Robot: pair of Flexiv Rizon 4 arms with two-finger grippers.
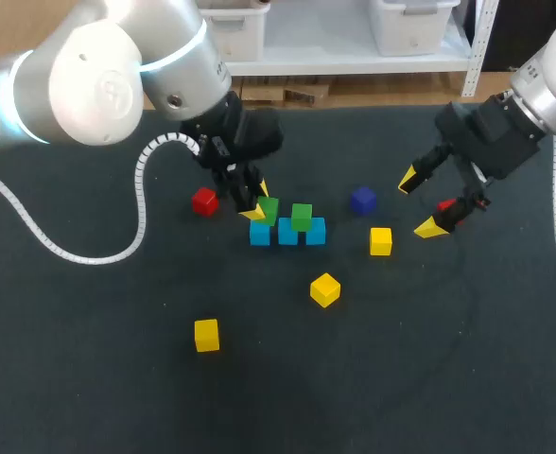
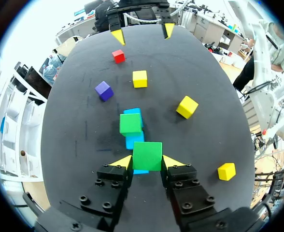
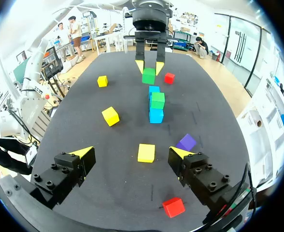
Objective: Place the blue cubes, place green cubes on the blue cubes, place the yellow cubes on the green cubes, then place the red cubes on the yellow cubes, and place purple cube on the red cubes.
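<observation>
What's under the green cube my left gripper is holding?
The left gripper holds the green cube over the row of blue cubes; only blue edges show, and contact is hidden.

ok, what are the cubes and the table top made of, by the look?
The green cube in the left gripper: likely painted wood or solid plastic; flat even colour, crisp edges, dull sheen, no grain visible. The yellow cube beside the purple cube: same look. The table top: dark matte cloth or felt-like mat; no reflections, faint rub marks.
</observation>
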